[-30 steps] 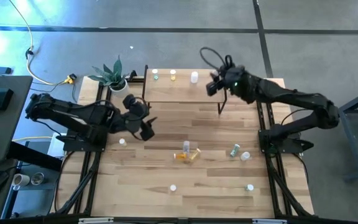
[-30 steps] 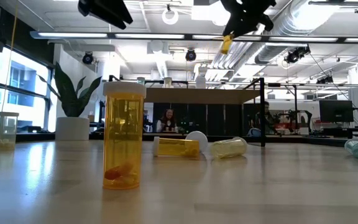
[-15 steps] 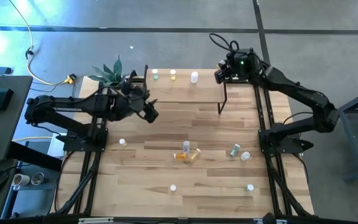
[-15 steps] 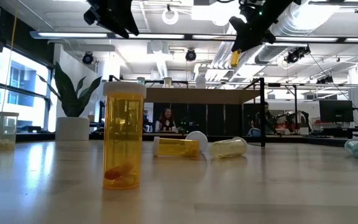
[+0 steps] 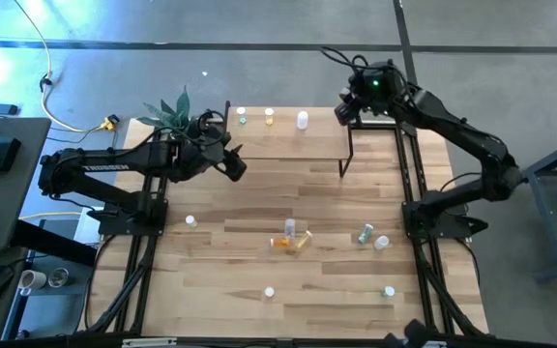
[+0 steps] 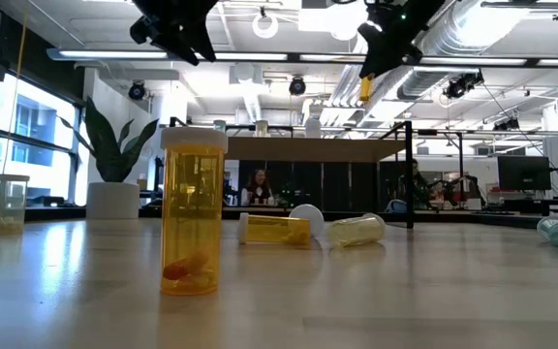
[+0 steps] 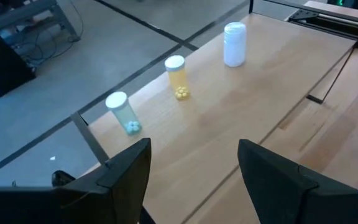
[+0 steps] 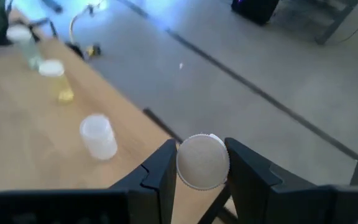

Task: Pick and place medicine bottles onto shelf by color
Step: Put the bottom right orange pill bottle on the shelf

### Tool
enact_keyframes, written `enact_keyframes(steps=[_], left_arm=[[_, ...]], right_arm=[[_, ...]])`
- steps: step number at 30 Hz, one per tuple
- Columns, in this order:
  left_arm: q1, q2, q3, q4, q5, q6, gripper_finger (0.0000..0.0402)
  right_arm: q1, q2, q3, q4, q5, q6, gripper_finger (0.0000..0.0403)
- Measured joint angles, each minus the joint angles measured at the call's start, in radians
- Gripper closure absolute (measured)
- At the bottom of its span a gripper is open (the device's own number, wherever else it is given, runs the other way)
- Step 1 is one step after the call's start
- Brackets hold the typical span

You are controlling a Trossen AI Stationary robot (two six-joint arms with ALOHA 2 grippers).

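The right gripper [image 5: 341, 113] has risen beyond the shelf [image 5: 288, 145] edge, clamping an orange bottle [image 6: 365, 89]; the left gripper [image 7: 194, 165] gapes wide above the shelf.

Potted plant [image 5: 172, 114] at table's far left corner; yellow cable [image 5: 61, 114] on floor; person [image 6: 260, 186] seated in background.

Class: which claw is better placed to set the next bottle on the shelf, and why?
The right claw: it already grips an orange bottle beside the shelf. The left claw is open and empty.
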Motion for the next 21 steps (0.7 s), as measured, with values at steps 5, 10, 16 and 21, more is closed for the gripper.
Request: enact_keyframes(steps=[5,10,16,21], left_arm=[[0.0,0.0,0.0,0.0,0.002,0.0,0.0172],[0.0,0.0,0.0,0.0,0.003,-0.002,0.0172],[0.0,0.0,0.0,0.0,0.003,-0.002,0.0172],[0.0,0.0,0.0,0.0,0.003,0.0,0.0172]], right_arm=[[0.0,0.09,0.076,-0.116,-0.042,-0.007,0.0294],[0.0,0.134,0.081,-0.145,-0.109,0.0,0.0294],[0.013,0.184,0.081,-0.174,-0.111,-0.004,0.0294],[0.02,0.227,0.081,-0.21,-0.111,0.0,0.0294]])
